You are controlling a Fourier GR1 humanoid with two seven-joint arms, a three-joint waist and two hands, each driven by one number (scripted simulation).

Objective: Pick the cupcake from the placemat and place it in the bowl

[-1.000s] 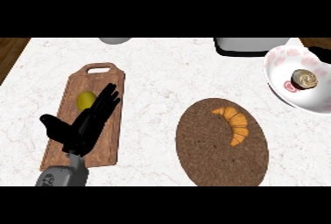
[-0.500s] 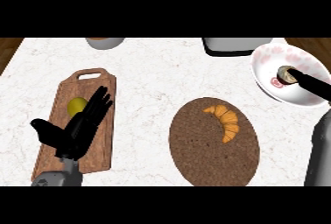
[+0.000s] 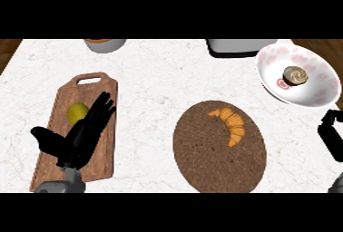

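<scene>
White counter [image 3: 154, 86], cupcake [image 3: 295, 75] in bowl [image 3: 320, 93], left hand [image 3: 80, 136] spread, empty, right hand [image 3: 330, 136] unclear.

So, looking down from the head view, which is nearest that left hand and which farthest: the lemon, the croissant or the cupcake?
From the left hand:
1. Lemon, on the cutting board, right at the fingertips.
2. Croissant, on the round placemat, mid-counter.
3. Cupcake, in the bowl, far right corner.
</scene>
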